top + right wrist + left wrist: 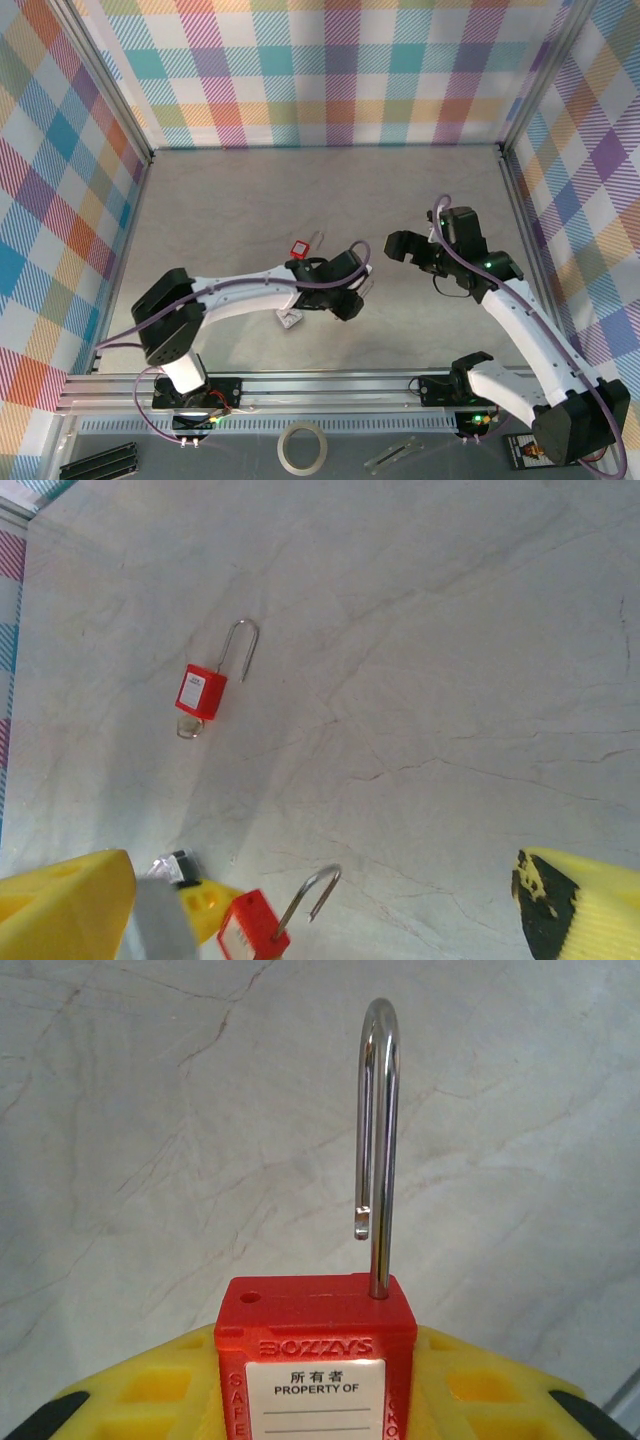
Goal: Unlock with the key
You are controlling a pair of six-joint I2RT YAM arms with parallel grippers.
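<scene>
Nearest the left wrist's lens, the red padlock (316,1325) sits clamped between the yellow fingers (150,1385) of the left gripper (316,1400). Its shackle (378,1130) is sprung, short leg clear of the body, so I judge it unlocked. The right gripper (320,905) is spread wide and empty over the worktop (450,680). A second padlock (203,690) lies near the worktop's middle. A key I can pick out at its lower end. A knock on the shackle could snap it locked; a slackened grip would drop the lock.
</scene>
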